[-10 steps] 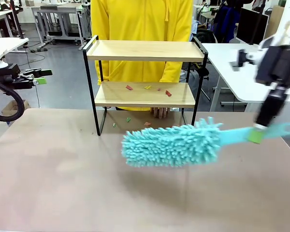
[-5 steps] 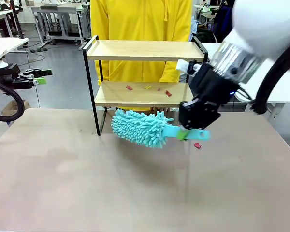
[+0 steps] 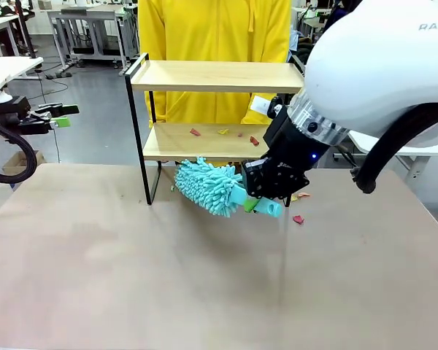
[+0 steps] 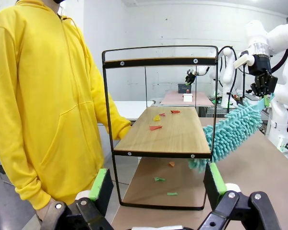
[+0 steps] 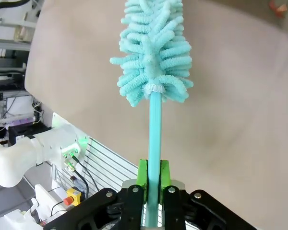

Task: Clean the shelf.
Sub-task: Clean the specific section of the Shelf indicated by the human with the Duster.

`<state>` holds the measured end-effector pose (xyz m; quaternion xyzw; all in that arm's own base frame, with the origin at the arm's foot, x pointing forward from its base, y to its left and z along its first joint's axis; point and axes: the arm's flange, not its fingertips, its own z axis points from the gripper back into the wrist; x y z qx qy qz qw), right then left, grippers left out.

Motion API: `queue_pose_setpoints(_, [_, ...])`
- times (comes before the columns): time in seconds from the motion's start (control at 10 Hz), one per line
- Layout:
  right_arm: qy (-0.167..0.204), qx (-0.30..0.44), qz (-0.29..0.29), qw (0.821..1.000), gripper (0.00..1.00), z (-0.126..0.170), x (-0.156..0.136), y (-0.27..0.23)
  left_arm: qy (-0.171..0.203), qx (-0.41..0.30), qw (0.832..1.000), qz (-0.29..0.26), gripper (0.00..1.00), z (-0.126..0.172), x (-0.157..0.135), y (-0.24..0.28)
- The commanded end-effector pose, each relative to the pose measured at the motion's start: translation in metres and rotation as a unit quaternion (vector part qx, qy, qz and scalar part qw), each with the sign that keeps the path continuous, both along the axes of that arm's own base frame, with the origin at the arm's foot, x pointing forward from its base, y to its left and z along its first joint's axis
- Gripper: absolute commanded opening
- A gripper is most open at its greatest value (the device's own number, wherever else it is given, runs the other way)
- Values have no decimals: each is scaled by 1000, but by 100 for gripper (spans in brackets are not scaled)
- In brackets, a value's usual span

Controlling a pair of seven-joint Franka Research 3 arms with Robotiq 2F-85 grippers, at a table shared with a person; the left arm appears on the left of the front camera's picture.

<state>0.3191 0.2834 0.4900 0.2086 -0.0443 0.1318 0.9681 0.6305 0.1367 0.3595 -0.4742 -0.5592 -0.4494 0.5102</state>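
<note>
Grey letters "RAN", cut off at the picture's edge, on the right arm [image 3: 379, 65] white shell

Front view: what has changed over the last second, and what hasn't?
The right gripper, shut on the turquoise fluffy duster, swung in from the table's right edge to the two-tier wooden shelf with a black frame; the duster's head now sits just below the lower board's front. A red paper scrap now lies right of the shelf. Unchanged: the scraps on the lower board, the open left gripper, the person in yellow.

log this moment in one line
right gripper shut on duster | duster at shelf front | scraps on lower board | left gripper open
</note>
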Motion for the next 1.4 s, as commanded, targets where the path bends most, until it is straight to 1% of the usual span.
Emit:
queue_pose_setpoints(0.0, [0,-3,17,1000,13,7,1,-5,-7,0,1000,-1,100,4,-2,0])
queue_pose_setpoints(0.1, [0,0,0,1000,13,0,0,0,-7,0,1000,-1,100,4,-2,0])
queue_pose_setpoints(0.2, [-20,-24,-38,999,13,-1,-2,19,-7,0,1000,-1,100,4,-2,0])
queue_pose_setpoints(0.4, [-63,-79,-79,992,13,-14,3,82,-7,0,1000,-1,100,4,-2,0])
queue_pose_setpoints(0.6, [-87,-98,-92,987,13,-32,10,127,-7,0,1000,-1,100,4,-2,0])
queue_pose_setpoints(0.8, [-122,-111,-136,977,13,-55,15,160,-7,0,1000,-1,100,4,-2,0])
queue_pose_setpoints(1.0, [-139,-84,-159,974,13,-74,25,183,-7,0,1000,-1,100,4,-2,0])
queue_pose_setpoints(1.2, [-144,-67,-162,974,13,-83,35,195,-7,0,1000,-1,100,4,-2,0])
queue_pose_setpoints(1.3, [-141,-65,-161,975,13,-86,40,197,-7,0,1000,-1,100,4,-2,0])
